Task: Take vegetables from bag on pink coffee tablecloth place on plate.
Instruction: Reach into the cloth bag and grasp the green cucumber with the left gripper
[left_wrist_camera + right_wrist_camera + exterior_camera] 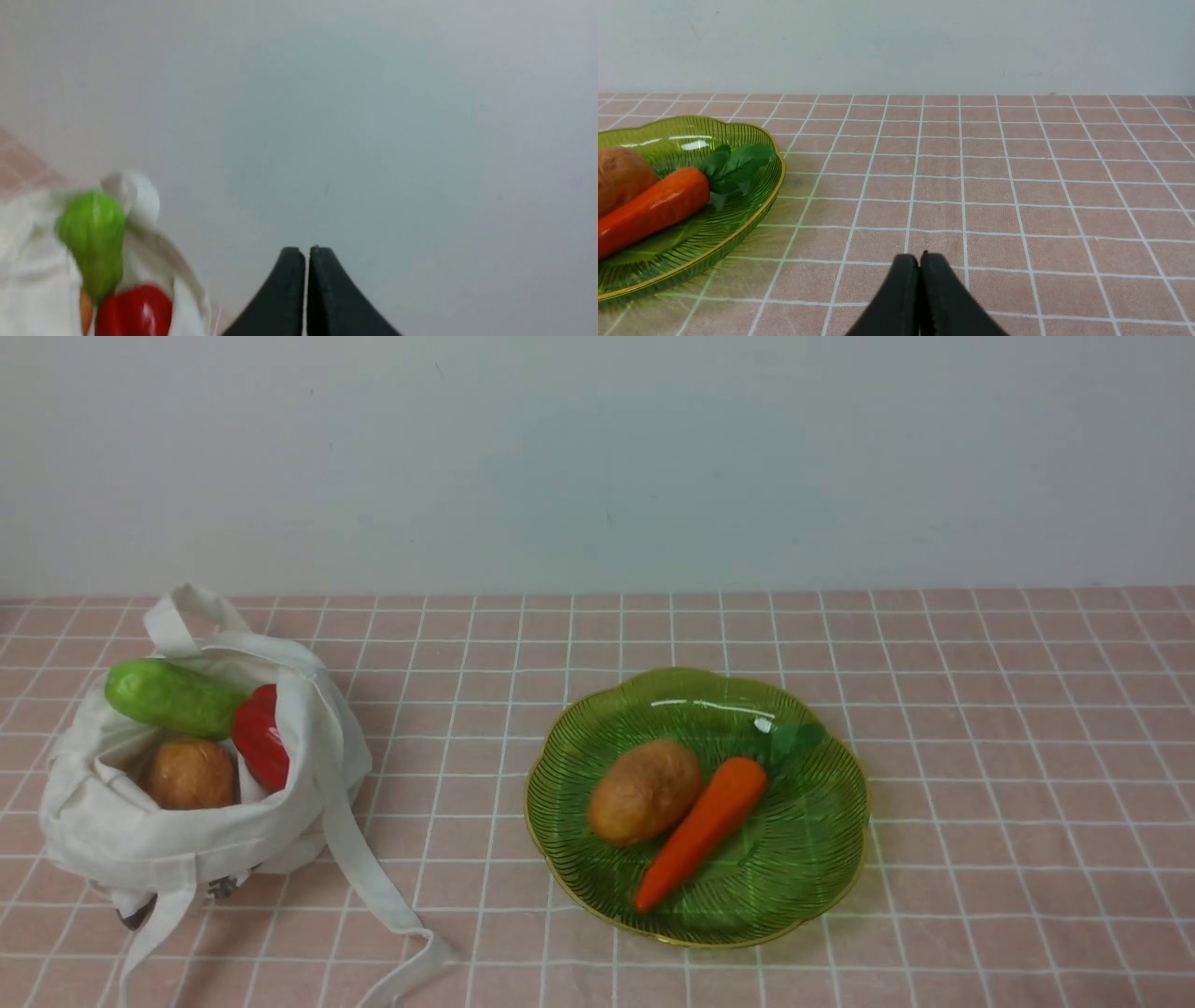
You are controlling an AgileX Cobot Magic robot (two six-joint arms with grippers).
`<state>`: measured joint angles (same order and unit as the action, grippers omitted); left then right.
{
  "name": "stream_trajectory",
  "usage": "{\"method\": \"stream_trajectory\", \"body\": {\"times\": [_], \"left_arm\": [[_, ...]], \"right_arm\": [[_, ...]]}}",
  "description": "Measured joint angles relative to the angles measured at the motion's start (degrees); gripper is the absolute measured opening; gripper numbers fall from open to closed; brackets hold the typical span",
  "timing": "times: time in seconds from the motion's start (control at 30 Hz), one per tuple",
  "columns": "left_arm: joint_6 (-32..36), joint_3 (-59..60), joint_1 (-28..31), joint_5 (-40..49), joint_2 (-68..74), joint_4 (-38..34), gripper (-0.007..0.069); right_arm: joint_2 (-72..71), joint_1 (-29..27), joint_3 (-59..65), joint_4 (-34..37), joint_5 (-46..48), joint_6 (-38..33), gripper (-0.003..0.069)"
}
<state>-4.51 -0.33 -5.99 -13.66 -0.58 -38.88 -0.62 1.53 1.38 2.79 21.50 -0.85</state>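
I see both sets of jaws pressed together on nothing, with the cucumber (173, 697), pepper (261, 737) and potato (189, 773) in the bag (187, 849) (far left on the pink-clothed counter (980, 756)), and a second potato (644, 791) and carrot (705, 826) on the plate (822, 859).

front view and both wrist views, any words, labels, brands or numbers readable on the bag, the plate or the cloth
No readable text in any view.
Soft white cloth bag, translucent green scalloped plastic plate, pale pink grid tablecloth: plain, no print or label showing.
Left wrist view is blurred; small print there could not be read.
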Motion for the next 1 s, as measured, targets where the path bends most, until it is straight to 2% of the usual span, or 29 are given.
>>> {"method": "stream_trajectory", "body": {"times": [0.03,0.13,0.23,0.37,0.4,0.47,0.5,0.53,0.6,0.7,0.8,0.9,1.0], "left_arm": [[0.4,-0.8,0.0,0.0,0.0,0.2,-0.0005],[10.3,-12.1,0.0,7.3,3.3,3.9,-0.0005],[20.4,-23.0,0.0,23.2,12.8,5.7,-0.0005],[25.6,-34.1,0.0,41.8,27.8,7.7,-0.0005],[25.9,-34.7,0.0,44.0,28.7,8.1,-0.0005],[26.2,-41.2,0.0,55.1,39.5,12.1,-0.0005],[26.2,-42.2,0.0,55.8,41.2,12.5,-0.0005],[25.2,-45.8,0.0,60.2,47.7,16.0,-0.0005],[22.8,-49.2,0.4,62.8,53.9,20.6,-0.0005],[17.8,-56.4,4.6,65.2,64.9,25.4,-0.0002],[16.9,-61.5,10.0,67.3,72.1,25.0,0.0006],[19.4,-66.8,17.2,69.4,79.9,21.3,0.0008],[21.7,-68.8,19.7,69.4,83.1,20.0,0.0008]], "right_arm": [[0.0,0.0,0.0,0.0,0.0,0.0,-0.0015],[0.0,0.0,0.0,0.0,0.0,0.0,-0.0015],[0.0,0.0,0.0,0.0,0.0,0.0,-0.0015],[0.0,0.0,0.0,0.0,0.0,0.0,-0.0015],[0.0,0.0,0.0,0.0,0.0,0.0,-0.0015],[0.0,0.0,0.0,0.0,0.0,0.0,-0.0015],[0.0,0.0,0.0,0.0,0.0,0.0,-0.0015],[0.0,0.0,0.0,0.0,0.0,0.0,-0.0015],[0.0,0.0,0.0,0.0,0.0,0.0,-0.0015],[0.0,0.0,0.0,0.0,0.0,0.0,-0.0015],[0.0,0.0,0.0,0.0,0.0,0.0,-0.0015],[0.0,0.0,0.0,0.0,0.0,0.0,-0.0015],[0.0,0.0,0.0,0.0,0.0,0.0,-0.0015]]}}
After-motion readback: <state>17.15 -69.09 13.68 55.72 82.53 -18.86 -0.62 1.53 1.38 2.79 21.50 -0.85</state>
